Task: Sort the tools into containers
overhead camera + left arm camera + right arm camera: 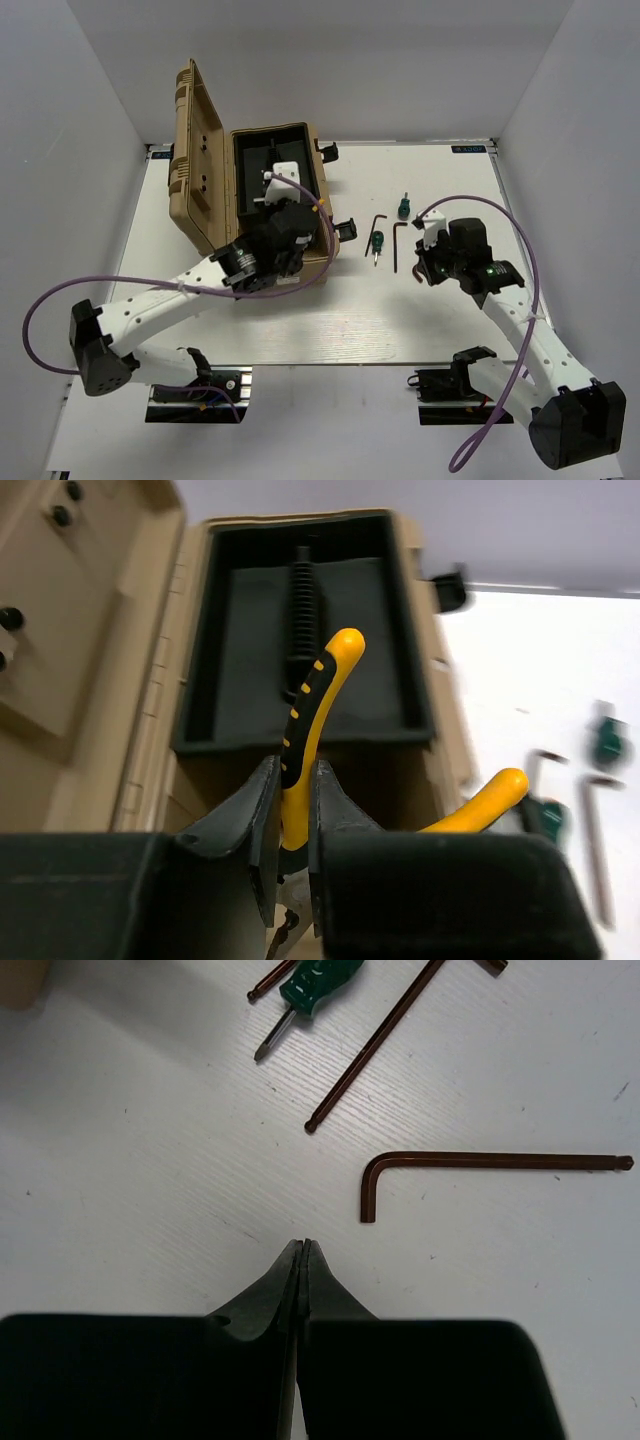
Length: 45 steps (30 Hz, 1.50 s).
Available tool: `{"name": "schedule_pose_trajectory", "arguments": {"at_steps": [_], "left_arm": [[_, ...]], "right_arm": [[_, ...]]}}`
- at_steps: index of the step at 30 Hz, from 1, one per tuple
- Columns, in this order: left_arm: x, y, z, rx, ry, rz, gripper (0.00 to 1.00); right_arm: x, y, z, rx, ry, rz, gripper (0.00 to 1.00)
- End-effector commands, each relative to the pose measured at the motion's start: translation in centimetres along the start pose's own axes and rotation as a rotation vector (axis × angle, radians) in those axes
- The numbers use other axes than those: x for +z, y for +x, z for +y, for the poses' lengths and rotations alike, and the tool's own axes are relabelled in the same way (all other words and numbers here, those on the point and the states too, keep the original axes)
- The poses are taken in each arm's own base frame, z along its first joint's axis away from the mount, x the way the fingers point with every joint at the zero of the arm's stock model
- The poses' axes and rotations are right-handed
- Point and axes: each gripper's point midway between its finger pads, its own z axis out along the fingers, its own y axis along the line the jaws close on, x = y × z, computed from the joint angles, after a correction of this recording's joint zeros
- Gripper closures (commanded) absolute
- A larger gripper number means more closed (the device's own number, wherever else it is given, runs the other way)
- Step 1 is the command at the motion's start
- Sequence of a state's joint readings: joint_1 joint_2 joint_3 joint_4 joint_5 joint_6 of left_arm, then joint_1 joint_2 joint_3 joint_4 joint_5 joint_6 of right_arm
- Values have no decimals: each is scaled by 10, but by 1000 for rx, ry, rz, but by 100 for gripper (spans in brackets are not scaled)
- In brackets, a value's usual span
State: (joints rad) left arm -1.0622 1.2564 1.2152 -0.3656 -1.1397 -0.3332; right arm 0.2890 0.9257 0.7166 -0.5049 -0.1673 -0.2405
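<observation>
**Pliers over the case, right arm holding nothing**

Left wrist cam: the left end effector [292,780] is clamped narrow on one black-and-yellow handle of the pliers [318,685], and the other handle sticks out to the right. The pliers are held over the open tan case [432,650], with its black tray straight ahead.

Right wrist cam: the right end effector [303,1252] is pinched fully together with nothing in it, over the table [130,1160]. A hex key [490,1161] lies just ahead, with a second hex key [375,1050] and a green screwdriver [312,982] further off.

Top cam: another screwdriver [404,207] sits on the table right of the case, apart from it.
</observation>
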Motion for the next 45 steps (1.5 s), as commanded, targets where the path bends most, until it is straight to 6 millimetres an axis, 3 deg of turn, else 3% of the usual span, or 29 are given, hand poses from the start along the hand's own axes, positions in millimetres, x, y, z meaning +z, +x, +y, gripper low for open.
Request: {"name": "schedule_pose_trajectory", "arguments": {"at_steps": [1,6,9,12,13,14,16,19,22,23,25,29,31,32,35,38,39,40,43,44,45], "left_arm": [[32,-11,14,2,-71,-36,100],[66,11,14,26,-84,28,100],[73,19,11,15,-62,54,94],[77,32,13,8,-53,80,80],[81,40,16,14,-68,94,76],[83,47,20,16,-74,108,65],[85,52,21,11,-72,119,63],[83,49,25,-2,-62,118,48],[84,46,28,-12,-62,115,41],[84,43,26,-19,-52,113,39],[79,33,24,-39,-21,106,38],[63,6,-4,12,189,60,35],[46,6,-33,73,393,68,31],[39,-3,-38,80,451,46,29],[17,4,-54,124,606,53,22],[3,1,-47,132,649,29,18],[-2,10,-47,140,666,39,17],[-9,2,-38,135,669,9,14],[-17,8,-27,122,671,-11,10],[-21,0,-19,101,660,-43,8],[-22,8,-14,95,645,-31,8]], "right_arm": [[3,-5,0,-10,-8,-42,100],[2,-4,-8,-6,37,-41,100],[3,-1,-19,6,85,-22,75],[7,-2,-32,33,130,-8,59],[8,-5,-34,36,132,-11,58],[9,-7,-33,49,123,-11,58],[15,-14,-32,63,86,-10,56],[28,-27,-21,98,-10,-3,53],[53,-34,-27,164,-24,44,54],[55,-41,-38,187,32,46,56],[69,-38,-40,231,28,88,58],[99,-50,-51,260,40,117,55],[114,-50,-53,277,46,150,55],[129,-42,-53,297,41,191,55],[141,-46,-55,335,51,211,55],[159,-41,-57,354,60,238,56],[164,-43,-56,346,70,241,56],[168,-40,-58,346,87,254,56],[175,-32,-58,329,125,285,61],[175,-29,-68,321,180,292,62],[178,-23,-66,321,185,311,64]]}}
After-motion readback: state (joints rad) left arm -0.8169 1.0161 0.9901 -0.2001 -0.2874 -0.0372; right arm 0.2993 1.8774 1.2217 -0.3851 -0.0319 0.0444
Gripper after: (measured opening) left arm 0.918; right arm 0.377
